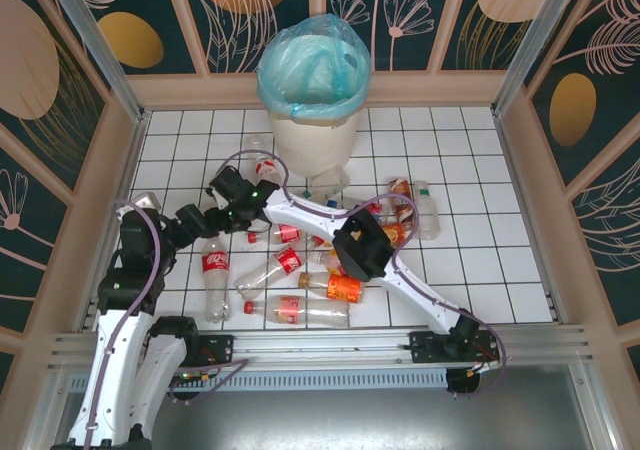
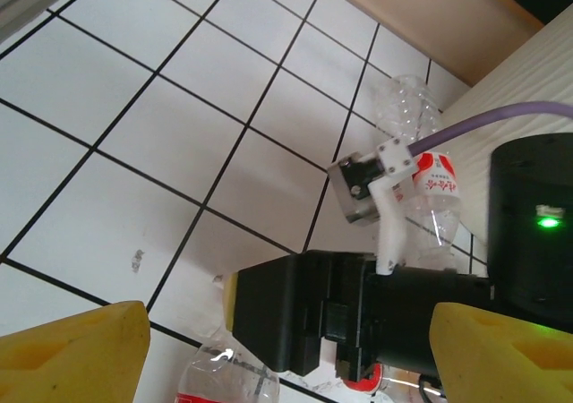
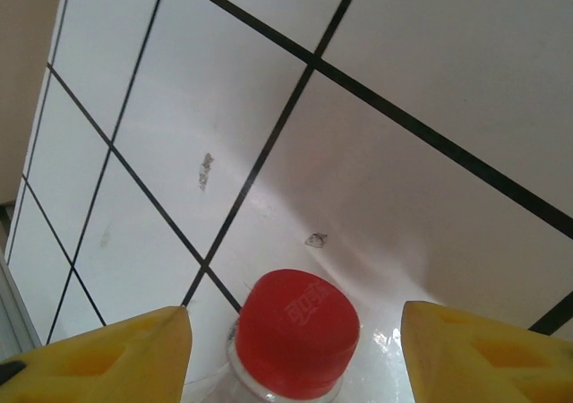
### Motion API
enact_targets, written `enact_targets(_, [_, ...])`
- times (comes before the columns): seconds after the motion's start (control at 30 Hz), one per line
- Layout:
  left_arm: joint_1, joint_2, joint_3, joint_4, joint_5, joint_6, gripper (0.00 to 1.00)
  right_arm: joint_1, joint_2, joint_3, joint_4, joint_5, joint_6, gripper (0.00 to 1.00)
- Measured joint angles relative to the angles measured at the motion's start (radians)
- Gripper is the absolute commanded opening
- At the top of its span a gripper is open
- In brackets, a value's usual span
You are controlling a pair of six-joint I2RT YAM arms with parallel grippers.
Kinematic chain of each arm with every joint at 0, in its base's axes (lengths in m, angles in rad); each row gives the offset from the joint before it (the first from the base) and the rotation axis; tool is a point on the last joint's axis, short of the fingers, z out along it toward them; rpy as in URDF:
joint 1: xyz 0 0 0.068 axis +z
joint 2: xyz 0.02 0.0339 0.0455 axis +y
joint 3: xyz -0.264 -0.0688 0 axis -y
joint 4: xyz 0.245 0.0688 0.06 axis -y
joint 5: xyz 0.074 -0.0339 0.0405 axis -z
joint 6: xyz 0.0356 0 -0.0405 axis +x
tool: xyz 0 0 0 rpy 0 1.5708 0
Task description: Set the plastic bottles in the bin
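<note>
Status: right gripper [image 3: 294, 349] has its jaws wide, one yellow finger [image 3: 98, 354] on each side of a red cap [image 3: 295, 330], with a gap on both sides, so nothing is clamped. The cap tops a clear bottle neck at the bottom edge of the right wrist view; the rest of that bottle is cut off. The left gripper [image 2: 286, 356] also has wide jaws and holds nothing. Just ahead of it are the right arm's black wrist [image 2: 304, 318] and silver camera [image 2: 358, 188], with a purple cable [image 2: 501, 116] running off it. Beyond them a clear red-label bottle [image 2: 428, 197] lies on the tiles just beside the bin wall [image 2: 528, 72]. From the top, the bin [image 1: 310, 140] stands at the far middle of the white tiled worktop [image 1: 470, 270], with a blue bag [image 1: 312, 65] folded over its rim. The bottles [image 1: 290, 262] lie on the worktop in front of it, mostly in a loose cluster between the two arms. An orange one [image 1: 343, 288] is by the right arm's elbow, and a few more [image 1: 405, 205] are right of the bin's foot. Both wrists meet left of the bin's front, close together — I cannot tell whether they touch.
</note>
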Motion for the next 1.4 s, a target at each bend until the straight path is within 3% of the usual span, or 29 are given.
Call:
enact_targets(0.7, [0.000, -0.027, -0.010, 0.017, 0.000, 0.001, 0.82, -0.001, 0.025, 0.006, 0.081, -0.072, 0.074, 0.50])
enact_targets(1.17, [0.000, -0.028, -0.010, 0.017, -0.001, 0.001, 0.82, -0.005, 0.053, 0.006, 0.115, -0.096, 0.093, 0.50])
enact_targets(1.4, [0.000, -0.028, -0.010, 0.017, -0.002, 0.001, 0.82, -0.009, 0.061, 0.006, 0.146, -0.119, 0.119, 0.37])
